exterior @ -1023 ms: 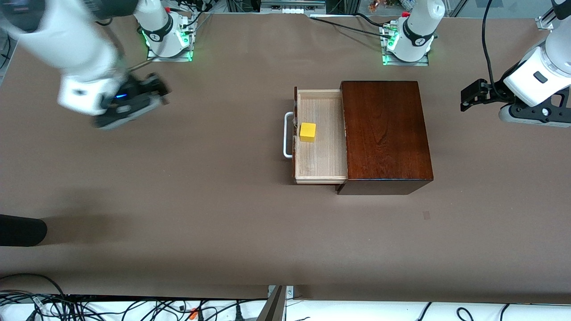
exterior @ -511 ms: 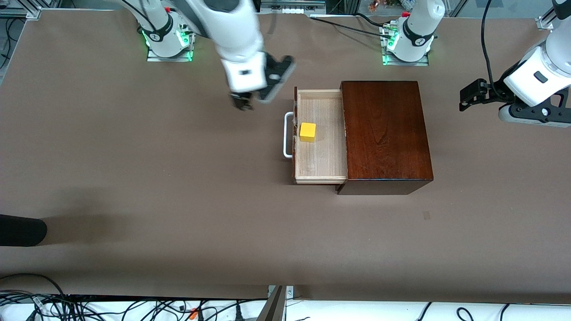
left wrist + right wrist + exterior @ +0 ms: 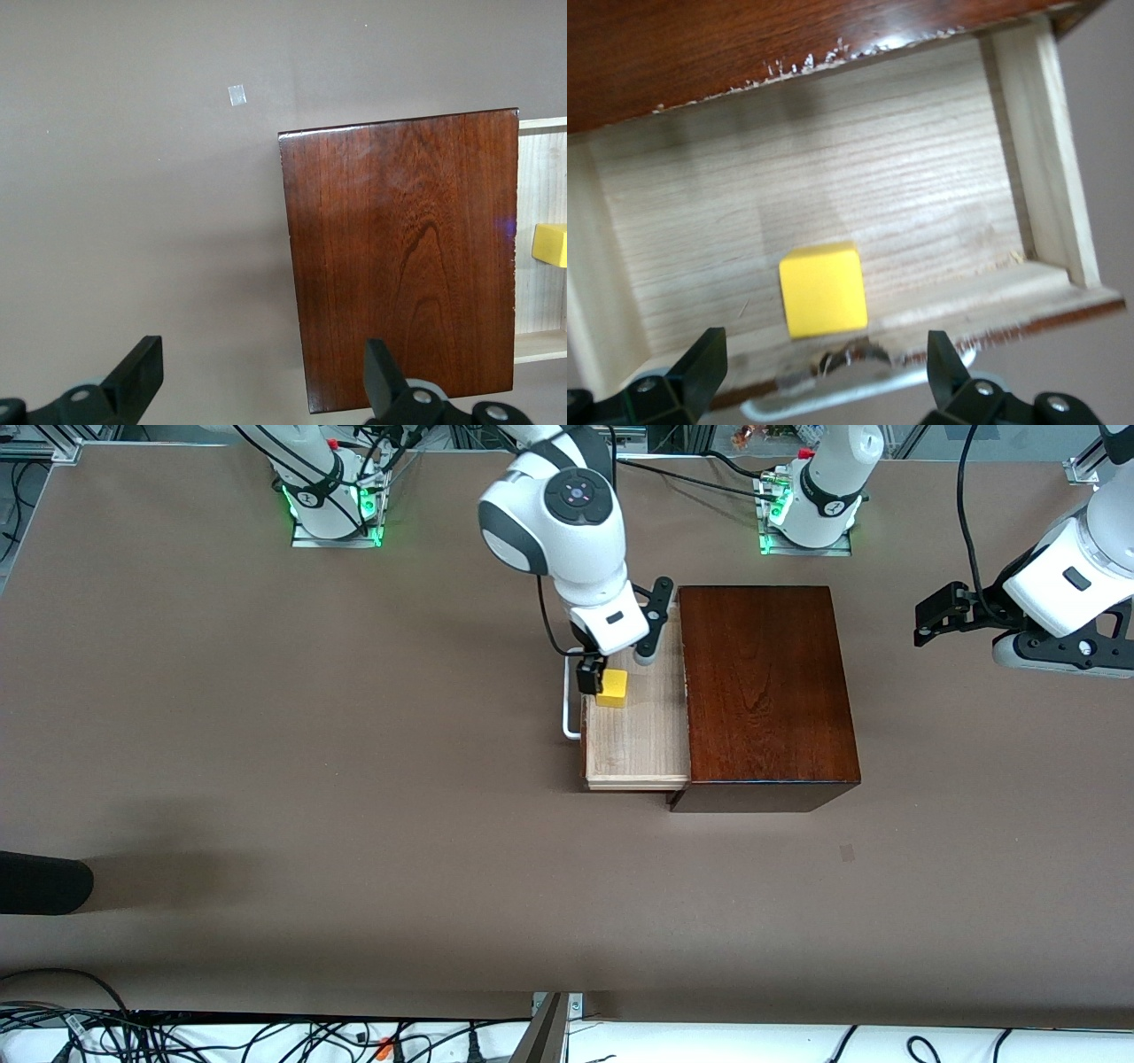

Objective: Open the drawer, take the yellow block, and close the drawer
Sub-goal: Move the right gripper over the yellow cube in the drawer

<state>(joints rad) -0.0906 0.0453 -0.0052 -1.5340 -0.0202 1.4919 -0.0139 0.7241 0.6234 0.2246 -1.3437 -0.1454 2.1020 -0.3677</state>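
Note:
The drawer [image 3: 638, 735] stands pulled out of the dark mahogany box [image 3: 762, 691], its white loop handle [image 3: 567, 717] toward the right arm's end of the table. The yellow block [image 3: 613, 688] sits in the tray just inside the drawer front. My right gripper [image 3: 595, 677] hangs open over the drawer front, right beside the block. In the right wrist view the block [image 3: 822, 289] lies just ahead of the open gripper [image 3: 822, 363], untouched. My left gripper [image 3: 930, 618] waits open and empty off the box toward the left arm's end; its view shows the box top [image 3: 399, 257] and the block [image 3: 551, 245].
A dark rounded object [image 3: 40, 881] pokes in at the table's edge toward the right arm's end. A small tape mark [image 3: 847, 853] lies on the brown table nearer the front camera than the box. Cables [image 3: 177, 1036] run along the front edge.
My right arm has swung from the right arm's end of the table across to the drawer and now hangs over its front by the block. The left arm, the drawer and the block have not moved.

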